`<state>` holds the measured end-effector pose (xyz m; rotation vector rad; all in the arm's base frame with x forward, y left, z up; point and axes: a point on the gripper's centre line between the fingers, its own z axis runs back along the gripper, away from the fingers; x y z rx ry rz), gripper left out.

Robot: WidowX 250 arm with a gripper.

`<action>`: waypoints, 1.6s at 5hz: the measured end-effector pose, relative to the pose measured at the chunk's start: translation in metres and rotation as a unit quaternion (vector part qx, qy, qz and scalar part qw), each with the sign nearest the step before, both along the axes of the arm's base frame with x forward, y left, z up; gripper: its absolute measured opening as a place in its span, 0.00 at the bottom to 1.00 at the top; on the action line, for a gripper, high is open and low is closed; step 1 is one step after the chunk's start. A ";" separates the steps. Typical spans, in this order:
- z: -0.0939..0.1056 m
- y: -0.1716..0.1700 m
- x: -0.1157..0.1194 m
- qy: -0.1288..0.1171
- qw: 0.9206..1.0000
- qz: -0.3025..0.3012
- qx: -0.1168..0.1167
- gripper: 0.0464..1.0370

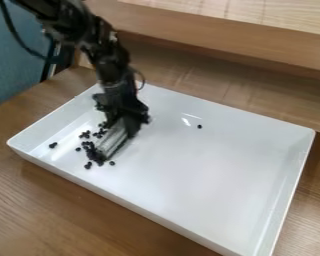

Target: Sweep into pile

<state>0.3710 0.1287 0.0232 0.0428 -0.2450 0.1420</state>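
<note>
Black beads [91,150] lie scattered mostly toward 10 o'clock in the white tray [196,175]; I've got fingers [134,108] closed on the grey sweeper [114,139], tilted low beside them to gather them.

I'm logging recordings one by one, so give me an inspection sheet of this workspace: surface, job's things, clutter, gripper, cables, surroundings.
Surface: white tray on a wooden table.
Job's things: small black pieces, mostly bunched by the pale sweeping tool; a few lie left of it, one far off to its right.
Clutter: nothing seen.
Gripper: gripper low over the tray, tool below it.
Cables: black cable, upper left.
Surroundings: wooden ledge behind; blue-grey panel at left.
</note>
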 end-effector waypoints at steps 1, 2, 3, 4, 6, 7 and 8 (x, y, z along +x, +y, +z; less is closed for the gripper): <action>0.001 0.011 -0.008 -0.009 0.999 0.045 -0.007 0.36; 0.001 0.015 -0.013 -0.006 0.998 0.063 -0.003 0.36; 0.001 0.019 -0.025 0.006 0.997 0.073 -0.002 0.36; 0.002 0.025 -0.033 0.029 0.997 0.069 0.005 0.36; 0.004 0.040 -0.042 0.032 0.996 0.081 -0.005 0.42; 0.007 0.038 -0.044 0.047 0.996 0.069 -0.016 0.73; 0.018 0.030 -0.031 0.038 0.998 0.047 -0.025 0.96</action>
